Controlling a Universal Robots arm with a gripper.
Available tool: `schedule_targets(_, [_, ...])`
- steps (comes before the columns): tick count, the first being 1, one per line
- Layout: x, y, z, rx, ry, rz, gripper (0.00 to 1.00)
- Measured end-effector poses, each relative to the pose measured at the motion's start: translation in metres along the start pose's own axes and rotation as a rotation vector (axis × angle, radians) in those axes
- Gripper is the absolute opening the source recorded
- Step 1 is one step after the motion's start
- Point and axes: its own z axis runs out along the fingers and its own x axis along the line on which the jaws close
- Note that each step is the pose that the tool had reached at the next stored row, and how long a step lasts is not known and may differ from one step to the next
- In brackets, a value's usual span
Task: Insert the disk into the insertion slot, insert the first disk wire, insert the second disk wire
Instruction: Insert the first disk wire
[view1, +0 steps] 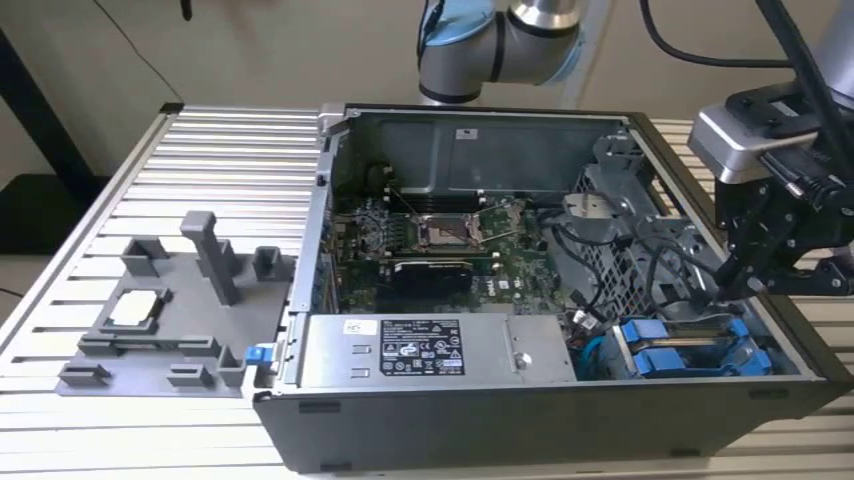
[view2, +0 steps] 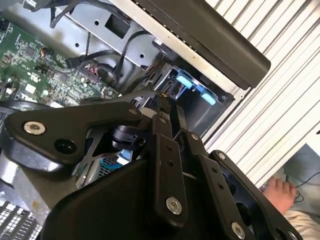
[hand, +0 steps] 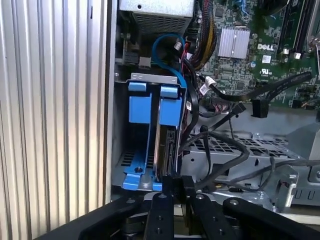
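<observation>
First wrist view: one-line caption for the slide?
Gripper close to the blue-framed disk, which stands in the insertion slot, black cables alongside.

You see a silver-grey arm (view1: 501, 45) with pale-blue joint caps; the black gripper (view2: 168, 102) linkage carries silver screws, apparently beneath black cables (view1: 694, 50).
</observation>
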Motion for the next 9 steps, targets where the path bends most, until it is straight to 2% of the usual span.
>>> schedule_targets(1, [0.0001,-0.0004,0.0004,-0.0083,-0.0005,0.0,0.19])
schedule_targets(4, [0.0004,-0.0046,0.0018,-0.046,-0.0034,0.002,0.19])
schedule_targets(5, [0.0004,-0.0055,0.0024,-0.0535,-0.004,0.002,0.19])
schedule_targets(7, [0.0006,-0.0067,0.0041,-0.0633,-0.005,0.002,0.19])
schedule_targets(9, [0.0007,-0.0067,0.006,-0.0666,-0.0062,0.003,0.19])
